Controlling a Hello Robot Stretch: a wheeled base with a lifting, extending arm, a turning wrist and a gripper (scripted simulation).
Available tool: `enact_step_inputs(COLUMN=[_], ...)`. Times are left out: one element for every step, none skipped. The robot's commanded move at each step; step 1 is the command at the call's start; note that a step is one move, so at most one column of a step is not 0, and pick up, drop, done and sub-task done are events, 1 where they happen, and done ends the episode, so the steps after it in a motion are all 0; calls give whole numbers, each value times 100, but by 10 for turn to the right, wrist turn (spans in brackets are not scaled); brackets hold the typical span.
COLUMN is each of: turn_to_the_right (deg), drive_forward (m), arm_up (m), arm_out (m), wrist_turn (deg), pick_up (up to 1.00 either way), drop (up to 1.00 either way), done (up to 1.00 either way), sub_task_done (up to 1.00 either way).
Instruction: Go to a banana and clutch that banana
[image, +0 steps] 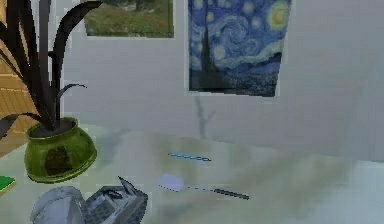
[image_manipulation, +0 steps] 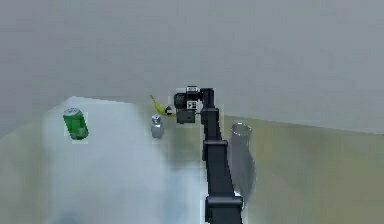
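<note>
Yellow banana (image_manipulation: 156, 102) nr tool (image_manipulation: 170, 107) tip; green can (image_manipulation: 75, 123) apart

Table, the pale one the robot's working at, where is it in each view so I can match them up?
Forward view: the table spans the lower half, plant pot on its left end.
Arm side view: the table takes the lower half, green can at left, arm across it.
Shared landmark: the grey wall directly behind the table's far edge.

No writing can be read on the green can (image_manipulation: 75, 123) or the swirling-sky painting (image: 238, 45).
</note>
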Motion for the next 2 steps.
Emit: enact_step_inputs(turn_to_the_right=[0, 0], drive_forward=[0, 0], arm_up=[0, 10], arm_out=[0, 0], wrist_turn=[0, 0], pick_up=[100, 0], drop=[0, 0], done=[0, 0], sub_task_done=[0, 0])
